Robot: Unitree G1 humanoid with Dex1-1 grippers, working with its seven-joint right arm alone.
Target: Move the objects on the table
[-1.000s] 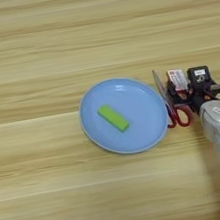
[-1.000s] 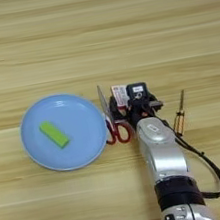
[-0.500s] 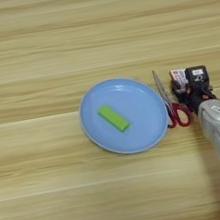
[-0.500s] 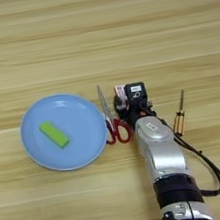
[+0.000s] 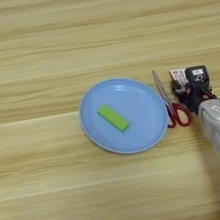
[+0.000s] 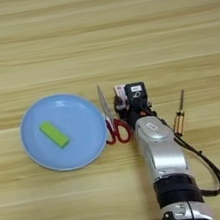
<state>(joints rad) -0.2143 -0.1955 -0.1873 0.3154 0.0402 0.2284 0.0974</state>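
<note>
Lime block on the blue plate, white box under my right gripper at the bench's three o'clock side.

From my remote seat, reading left to right: the blue plate sits on the wooden bench, and the lime-green block lies flat inside it, a little toward nine o'clock of the plate's middle, turned on a diagonal. Just off the plate's three o'clock rim lie red-handled scissors, blades pointing to twelve. Next comes the white box with red-pink label, mostly covered by my right gripper; its fingers are part shut, seemingly closed on the box. The silver forearm runs down toward six o'clock. A screwdriver lies furthest right, apart from the arm.
</note>
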